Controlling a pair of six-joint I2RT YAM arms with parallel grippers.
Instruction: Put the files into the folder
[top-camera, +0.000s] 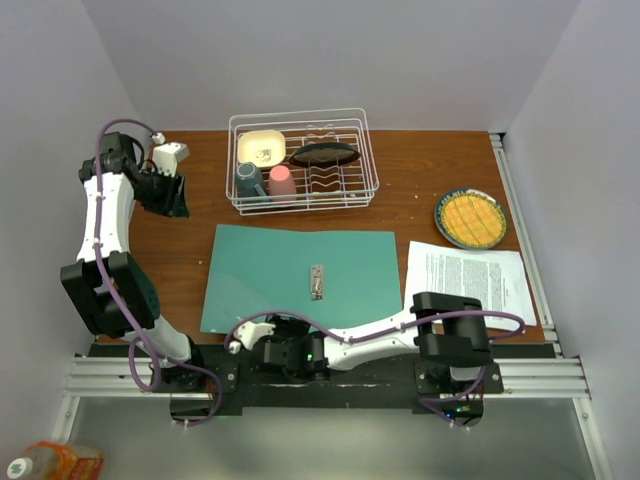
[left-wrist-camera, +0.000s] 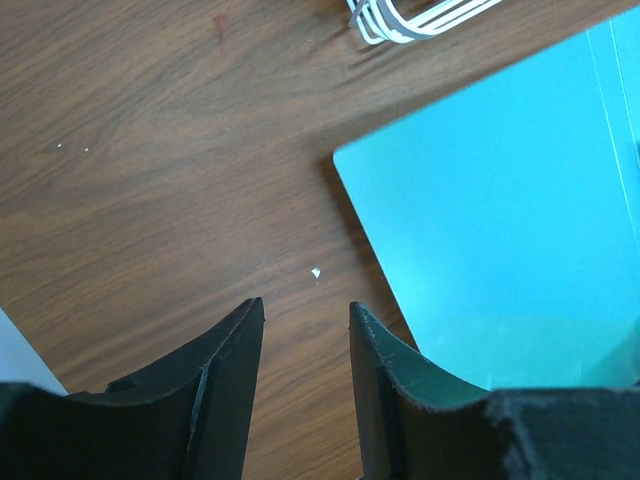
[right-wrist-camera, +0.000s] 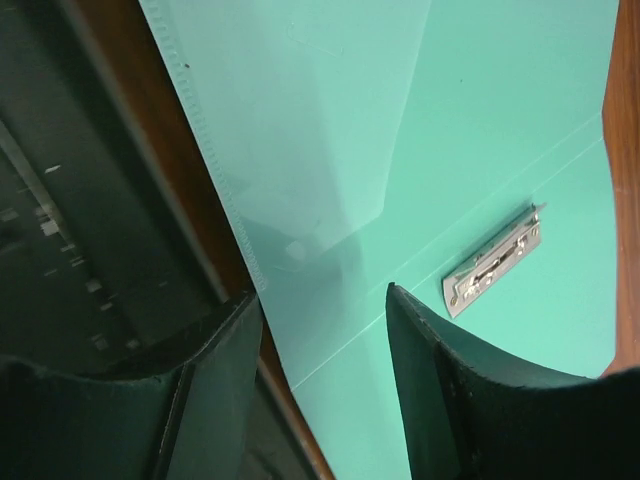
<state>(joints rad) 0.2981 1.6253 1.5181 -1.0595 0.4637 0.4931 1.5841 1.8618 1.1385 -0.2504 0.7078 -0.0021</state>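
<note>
Teal folder (top-camera: 300, 275) lies open and flat on the counter (top-camera: 420, 170), with the clip (top-camera: 317, 282) at its spine. White files (top-camera: 470, 280) lie just beside its right edge. Left end effector (left-wrist-camera: 305, 310) hangs partly open and empty above the counter by the folder's far left corner. Right end effector (right-wrist-camera: 325, 295) stands open over the near edge, gripping nothing

- A flat teal-green folder (top-camera: 300, 275) lies open on the middle of the brown wooden table (top-camera: 420, 165).
- White printed paper sheets (top-camera: 468, 277) lie just right of it.
- A white wire dish rack (top-camera: 303, 160) stands behind the folder.
- A round yellow plate (top-camera: 470, 218) sits behind the sheets.
</note>
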